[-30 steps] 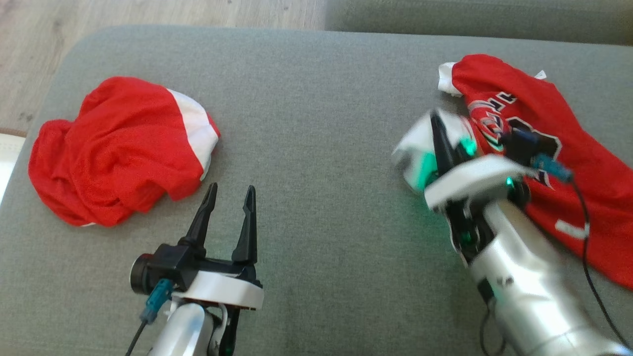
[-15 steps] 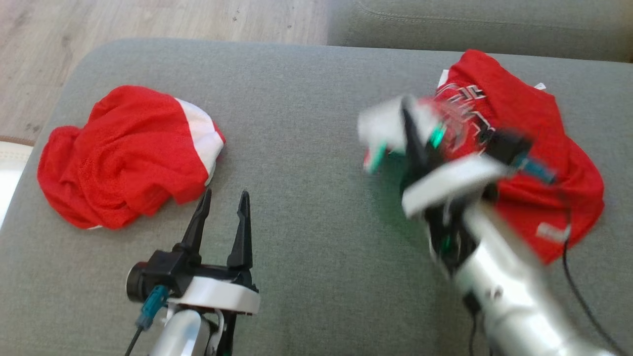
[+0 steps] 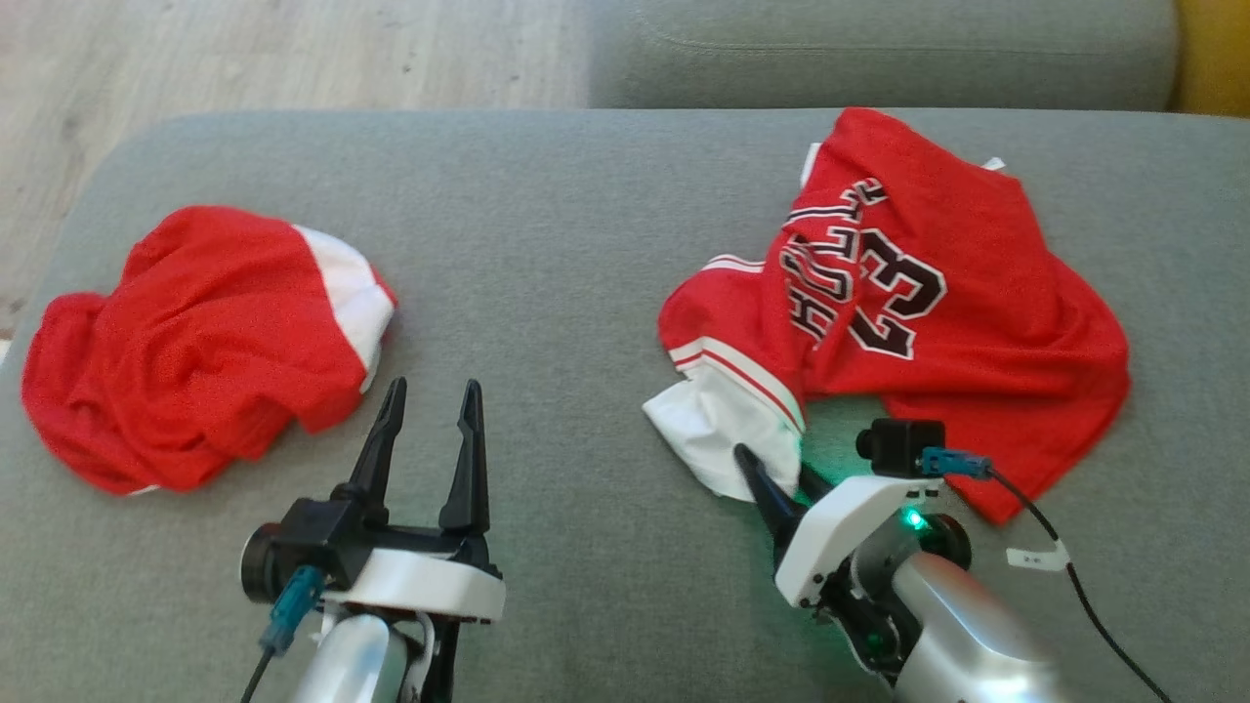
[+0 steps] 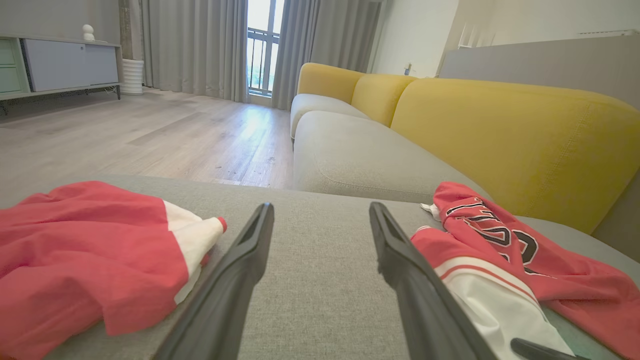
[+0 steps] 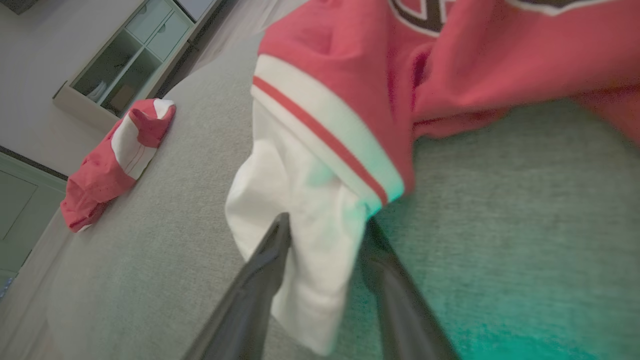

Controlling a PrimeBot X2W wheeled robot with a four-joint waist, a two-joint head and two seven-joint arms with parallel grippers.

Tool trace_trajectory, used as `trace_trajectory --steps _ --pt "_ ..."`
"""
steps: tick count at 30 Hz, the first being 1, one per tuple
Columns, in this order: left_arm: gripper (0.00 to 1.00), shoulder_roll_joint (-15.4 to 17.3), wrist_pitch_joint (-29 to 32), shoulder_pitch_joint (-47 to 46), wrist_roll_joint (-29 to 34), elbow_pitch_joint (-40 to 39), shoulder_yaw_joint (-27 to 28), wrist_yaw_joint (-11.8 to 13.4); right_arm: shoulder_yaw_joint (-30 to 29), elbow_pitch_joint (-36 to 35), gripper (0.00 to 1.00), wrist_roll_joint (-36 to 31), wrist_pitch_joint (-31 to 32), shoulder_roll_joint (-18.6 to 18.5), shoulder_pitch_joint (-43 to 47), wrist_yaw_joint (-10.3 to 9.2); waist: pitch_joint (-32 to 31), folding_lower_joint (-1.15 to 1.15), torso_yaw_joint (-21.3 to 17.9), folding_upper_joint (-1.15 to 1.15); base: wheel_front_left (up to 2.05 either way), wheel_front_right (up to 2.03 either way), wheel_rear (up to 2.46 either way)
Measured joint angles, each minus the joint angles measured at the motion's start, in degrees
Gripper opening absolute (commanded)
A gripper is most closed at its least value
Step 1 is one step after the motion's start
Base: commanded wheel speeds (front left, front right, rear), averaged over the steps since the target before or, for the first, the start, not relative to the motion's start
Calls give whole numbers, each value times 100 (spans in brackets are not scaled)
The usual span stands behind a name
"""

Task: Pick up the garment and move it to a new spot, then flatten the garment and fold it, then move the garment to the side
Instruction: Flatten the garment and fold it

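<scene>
Figure: grey cushion seen from the head, with both wrist views. The jersey, red with white trim and the numeral 23 in black, lies crumpled but partly spread on the right half of the cushion, print side up, its far edge near the seat behind. Its white sleeve trails toward the robot from the near left corner. The right gripper sits low at this sleeve; in the right wrist view the 2 dark fingers stand slightly parted with the white cloth between them, and whether they press it or merely straddle it cannot be told. The left gripper hovers over bare cushion with its fingers spread wide and nothing between them, well apart from the jersey. A second red-and-white garment lies bunched on the left half, just beyond the left gripper's fingertips. Wooden floor lies past the cushion's far left edge.
</scene>
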Motion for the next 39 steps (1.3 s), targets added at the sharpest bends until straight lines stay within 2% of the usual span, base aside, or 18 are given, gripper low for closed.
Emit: trace_trajectory --steps 7,13,18,25,30,39 --pt "100 0 0 57 2 8 27 -1 -625 310 100 -861 -241 3 -73 1 -68 0 -271 0 0 0 0" --pt "100 0 -1 83 9 -29 142 -1 -1648 232 100 -1796 -592 -9 -31 1 -157 0 -528 0 0 0 0" --pt "100 0 0 89 18 -81 196 -1 -2596 -368 100 -2614 -654 -9 425 1 -193 0 -741 0 0 0 0" --pt "100 0 0 94 53 -108 199 -45 -3773 -1846 100 -3482 -1053 33 1391 1 -208 0 -970 0 0 0 0" --pt "100 0 0 127 52 -107 178 -45 -3868 -2346 100 -3411 -1234 101 2084 1 -219 0 -1051 0 0 0 0" --pt "100 1 0 159 -71 21 21 -102 -3846 -2498 100 -3303 -1329 100 2102 1 -120 0 -1152 0 0 0 0"
